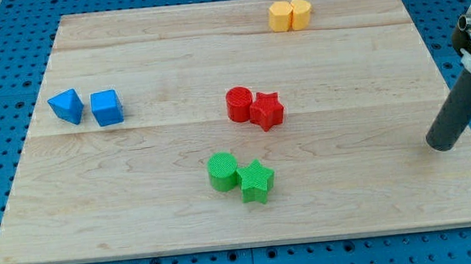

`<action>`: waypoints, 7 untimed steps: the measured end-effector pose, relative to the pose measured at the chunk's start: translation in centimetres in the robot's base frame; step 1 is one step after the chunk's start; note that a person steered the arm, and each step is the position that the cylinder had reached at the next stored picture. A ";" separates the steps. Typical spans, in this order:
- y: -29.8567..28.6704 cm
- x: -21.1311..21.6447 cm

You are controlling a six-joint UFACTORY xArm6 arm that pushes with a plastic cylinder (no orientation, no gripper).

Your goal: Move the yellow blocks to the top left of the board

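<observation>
Two yellow blocks touch each other near the view's top, right of centre: a yellow hexagonal block (281,16) on the left and a yellow rounded block (300,13) on the right. My tip (442,142) rests on the board at the view's right edge, well below and to the right of the yellow pair, touching no block. The dark rod rises from it toward the view's upper right.
The wooden board (140,209) lies on a blue pegboard. A blue triangular block (66,106) and blue cube (107,107) sit at the left. A red cylinder (239,103) touches a red star (267,110) at centre. A green cylinder (223,171) touches a green star (256,181) below.
</observation>
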State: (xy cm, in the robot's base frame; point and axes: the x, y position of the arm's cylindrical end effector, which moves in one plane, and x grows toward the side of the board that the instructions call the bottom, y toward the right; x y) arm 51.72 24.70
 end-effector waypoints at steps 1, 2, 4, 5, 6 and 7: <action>0.1 0.0; 0.1 0.0; -0.4 -9.3; -1.8 -16.1; -4.2 -22.6; -5.5 -27.7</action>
State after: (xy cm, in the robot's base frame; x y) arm 24.05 19.25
